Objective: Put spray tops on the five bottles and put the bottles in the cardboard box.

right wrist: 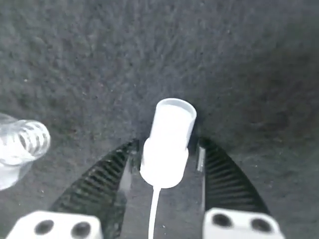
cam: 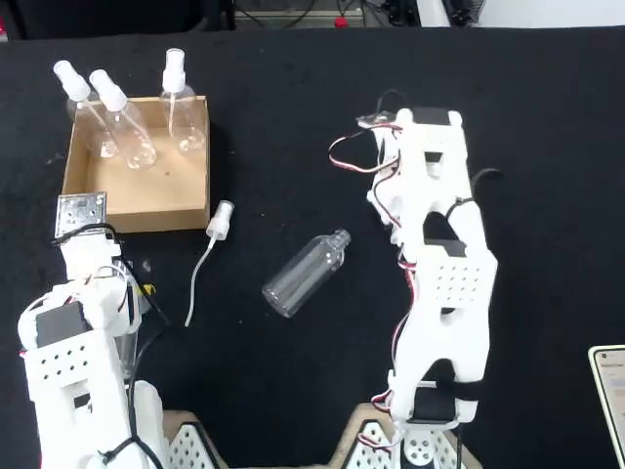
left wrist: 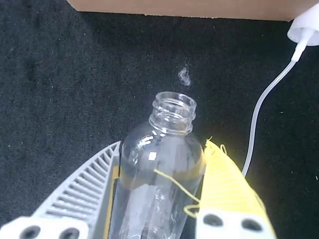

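- Saw left gripper clamped on clear bottle, neck open, no top on it.
- Saw right gripper closing round white top, tube trailing.
- Counted three capped bottles in box, far left.
- Found second bottle lying bare on cloth, centre, loose top between it and box.
- Noted cloth black throughout, cables past far edge.

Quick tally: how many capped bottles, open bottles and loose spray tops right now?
Capped clear plastic bottles in the cardboard box: 3
Open clear bottles: 2, one lying on the black table, one in the left gripper
Loose white spray tops: 2, one on the table, one between the right gripper's fingers
Total: 7
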